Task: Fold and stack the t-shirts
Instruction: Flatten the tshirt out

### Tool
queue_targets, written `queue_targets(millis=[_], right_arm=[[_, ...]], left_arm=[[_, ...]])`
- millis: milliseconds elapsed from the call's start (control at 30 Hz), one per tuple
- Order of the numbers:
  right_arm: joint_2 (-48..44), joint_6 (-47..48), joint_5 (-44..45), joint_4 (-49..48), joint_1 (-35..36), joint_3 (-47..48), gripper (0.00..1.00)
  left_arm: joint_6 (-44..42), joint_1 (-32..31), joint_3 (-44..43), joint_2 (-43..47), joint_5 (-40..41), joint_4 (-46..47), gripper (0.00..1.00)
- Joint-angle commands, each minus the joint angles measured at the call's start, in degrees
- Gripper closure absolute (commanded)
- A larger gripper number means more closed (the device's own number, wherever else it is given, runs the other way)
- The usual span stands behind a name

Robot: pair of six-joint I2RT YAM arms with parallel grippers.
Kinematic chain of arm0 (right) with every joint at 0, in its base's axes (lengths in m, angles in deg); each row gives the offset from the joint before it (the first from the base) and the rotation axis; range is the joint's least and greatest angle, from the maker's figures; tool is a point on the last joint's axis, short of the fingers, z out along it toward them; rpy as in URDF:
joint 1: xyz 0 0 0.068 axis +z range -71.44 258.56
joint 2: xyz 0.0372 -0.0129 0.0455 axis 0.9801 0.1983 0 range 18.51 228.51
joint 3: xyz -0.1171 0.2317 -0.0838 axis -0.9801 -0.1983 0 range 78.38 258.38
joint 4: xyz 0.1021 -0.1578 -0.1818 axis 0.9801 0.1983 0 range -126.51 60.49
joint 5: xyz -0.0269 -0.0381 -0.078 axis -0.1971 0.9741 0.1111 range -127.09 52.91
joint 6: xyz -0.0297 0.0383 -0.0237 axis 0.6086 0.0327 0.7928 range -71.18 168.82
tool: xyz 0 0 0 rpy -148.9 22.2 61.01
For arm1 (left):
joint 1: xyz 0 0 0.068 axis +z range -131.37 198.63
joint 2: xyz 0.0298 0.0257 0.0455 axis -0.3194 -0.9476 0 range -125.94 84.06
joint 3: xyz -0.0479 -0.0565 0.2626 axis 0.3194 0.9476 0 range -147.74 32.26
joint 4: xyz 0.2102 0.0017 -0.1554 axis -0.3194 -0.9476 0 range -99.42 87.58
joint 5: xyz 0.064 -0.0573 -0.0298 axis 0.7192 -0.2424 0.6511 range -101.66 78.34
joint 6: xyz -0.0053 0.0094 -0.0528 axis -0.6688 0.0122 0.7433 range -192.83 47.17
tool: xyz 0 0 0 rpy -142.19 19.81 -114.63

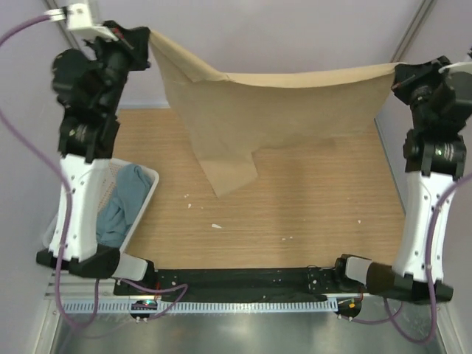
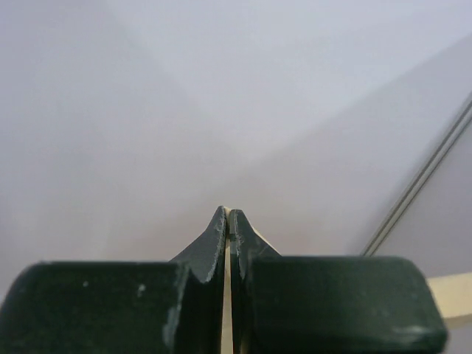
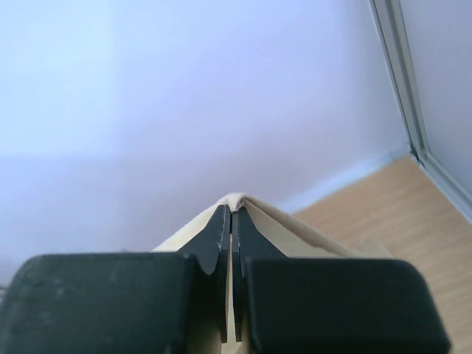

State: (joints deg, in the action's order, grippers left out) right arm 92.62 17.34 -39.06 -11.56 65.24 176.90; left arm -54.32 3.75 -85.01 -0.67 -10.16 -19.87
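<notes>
Above the far side of the table (image 1: 310,214) the tan shirt (image 1: 280,110) hangs like a curtain, its long top edge running left to right between the arms and its hem dangling toward the wood. The blue shirt (image 1: 122,203) lies in the basket (image 1: 151,184), nearest the left arm. The left gripper (image 1: 141,38) and right gripper (image 1: 400,74) each pinch a top corner, so the cloth lies below and between them.

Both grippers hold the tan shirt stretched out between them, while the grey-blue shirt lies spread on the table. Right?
Not quite. The top external view shows the grey-blue shirt bunched in the white basket; the left gripper and right gripper do hold the tan shirt.
</notes>
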Motion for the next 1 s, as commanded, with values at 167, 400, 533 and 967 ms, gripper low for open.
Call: queue_targets(millis=[167, 400, 533, 967], right_arm=[[-17.74, 4.32, -2.68, -0.25, 4.52, -0.61, 0.99], [-25.41, 6.70, -1.98, 0.53, 6.64, 4.91, 0.99], [-25.42, 5.03, -3.12, 0.98, 6.55, 5.20, 0.99], [-15.07, 0.72, -8.84, -12.80, 6.56, -21.77, 0.99]], left_arm=[[-6.46, 0.28, -7.87, 13.79, 1.85, -0.30, 1.00], [-11.11, -7.26, -13.41, 18.37, 3.60, -2.06, 1.00], [-15.85, -11.49, -13.08, 20.21, 6.84, -1.71, 1.00], [-26.40, -12.72, 17.93, 16.80, 13.96, 7.77, 1.00]])
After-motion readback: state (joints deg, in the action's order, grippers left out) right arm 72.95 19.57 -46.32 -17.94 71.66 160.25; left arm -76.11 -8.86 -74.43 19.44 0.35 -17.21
